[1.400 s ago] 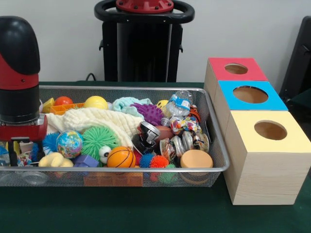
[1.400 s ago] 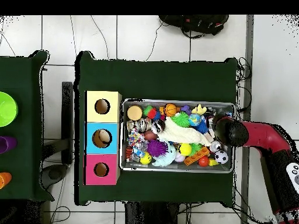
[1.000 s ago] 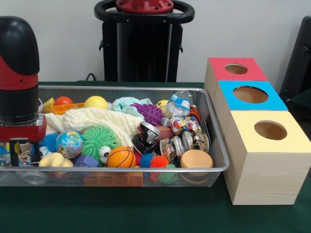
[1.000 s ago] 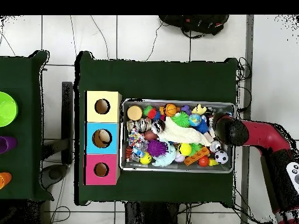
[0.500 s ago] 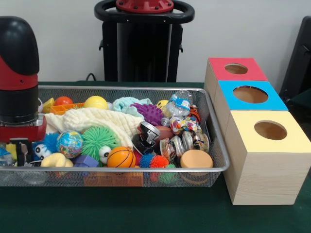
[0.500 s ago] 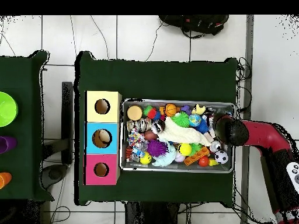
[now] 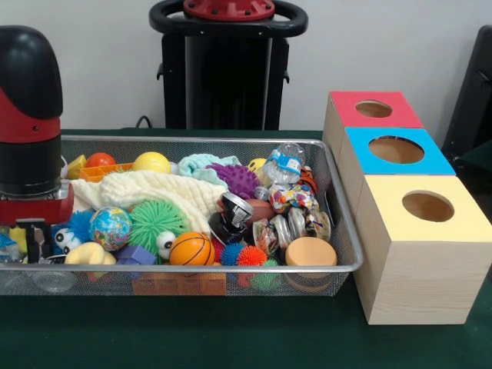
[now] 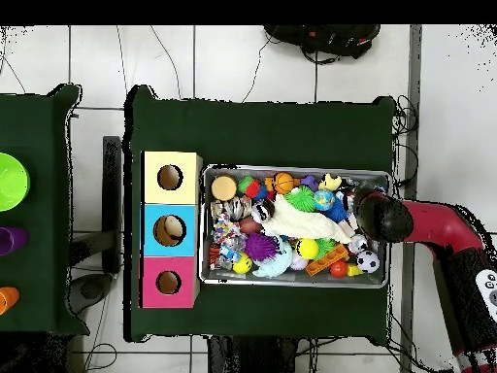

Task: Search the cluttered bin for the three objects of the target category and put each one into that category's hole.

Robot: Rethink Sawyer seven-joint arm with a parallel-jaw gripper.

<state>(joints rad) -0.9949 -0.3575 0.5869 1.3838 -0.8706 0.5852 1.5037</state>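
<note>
The wire mesh bin [image 7: 231, 268] [image 8: 291, 284] is packed with toys. A knotted multicoloured rope toy [image 7: 290, 198] lies at its right end in the front view, near the boxes; in the overhead view it shows at the bin's left end [image 8: 225, 231]. Other rope toys are not clearly seen. The yellow-faced box's hole [image 7: 427, 206] [image 8: 170, 177] is empty. My gripper [image 7: 34, 240] is down in the bin's left end in the front view, far from the rope toy. In the overhead view the arm [image 8: 379, 216] covers it.
A blue-faced box [image 7: 430, 163] and a red-faced box [image 7: 338, 104] stand behind the yellow one. The bin holds a cream cloth [image 7: 154, 192], a basketball [image 7: 191, 250], a green spiky ball [image 7: 152, 221], a globe ball [image 7: 111, 227] and clear jars [image 7: 280, 229].
</note>
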